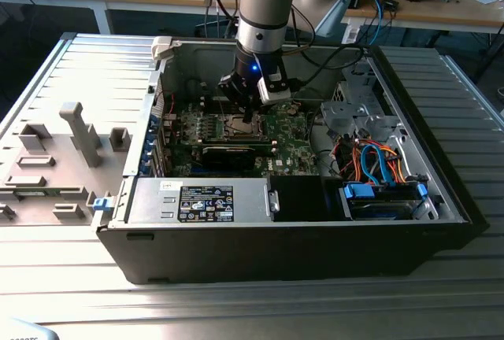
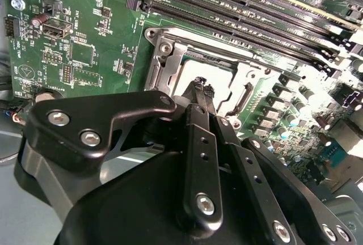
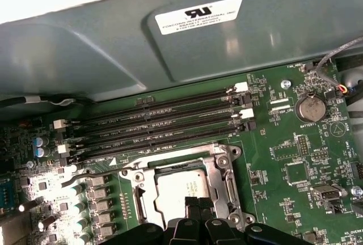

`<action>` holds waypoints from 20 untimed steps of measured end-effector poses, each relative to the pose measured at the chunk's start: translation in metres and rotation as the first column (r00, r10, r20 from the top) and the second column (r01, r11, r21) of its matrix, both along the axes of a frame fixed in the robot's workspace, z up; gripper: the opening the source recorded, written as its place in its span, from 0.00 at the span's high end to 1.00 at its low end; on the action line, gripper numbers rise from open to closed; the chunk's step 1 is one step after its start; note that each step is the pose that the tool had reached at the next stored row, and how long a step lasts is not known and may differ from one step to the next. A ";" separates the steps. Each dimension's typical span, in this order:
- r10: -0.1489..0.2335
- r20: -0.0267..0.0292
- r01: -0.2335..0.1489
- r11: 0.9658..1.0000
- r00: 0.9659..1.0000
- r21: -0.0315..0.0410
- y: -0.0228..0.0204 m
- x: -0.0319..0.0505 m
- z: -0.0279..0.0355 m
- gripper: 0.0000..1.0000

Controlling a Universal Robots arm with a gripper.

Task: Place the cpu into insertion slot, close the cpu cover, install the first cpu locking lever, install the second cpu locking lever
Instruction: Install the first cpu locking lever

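My gripper hangs inside the open computer case, right above the processor socket on the green motherboard. In both wrist views the black fingertips are pressed together with nothing between them, at the edge of the socket. The cpu lies flat in the insertion slot, its pale silvery top facing up. The cpu cover, a silvery frame, lies down around the chip. A thin metal lever rod runs beside the socket's memory-slot side.
Black memory slots lie beyond the socket, under the grey case wall. A power supply, a blue drive bay and orange and blue cables fill the case's near side. A grey fixture stands outside at the exterior view's left.
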State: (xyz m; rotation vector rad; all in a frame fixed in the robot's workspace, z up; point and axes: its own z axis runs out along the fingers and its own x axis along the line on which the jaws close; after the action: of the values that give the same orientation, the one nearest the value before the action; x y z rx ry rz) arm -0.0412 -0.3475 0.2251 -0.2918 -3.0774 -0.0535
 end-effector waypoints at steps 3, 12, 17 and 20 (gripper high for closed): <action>0.002 0.000 -0.002 1.000 1.000 0.002 0.0000 0.0000 -0.0001 0.89; 0.006 0.000 -0.006 1.000 1.000 0.003 0.0000 0.0000 -0.0002 0.89; 0.008 0.000 -0.008 1.000 1.000 0.003 0.0000 0.0000 -0.0002 0.89; 0.009 0.000 -0.009 1.000 1.000 0.003 0.0000 0.0000 -0.0002 0.89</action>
State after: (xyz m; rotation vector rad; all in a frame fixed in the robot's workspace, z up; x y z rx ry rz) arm -0.0412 -0.3476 0.2249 -0.2776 -3.0780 -0.0584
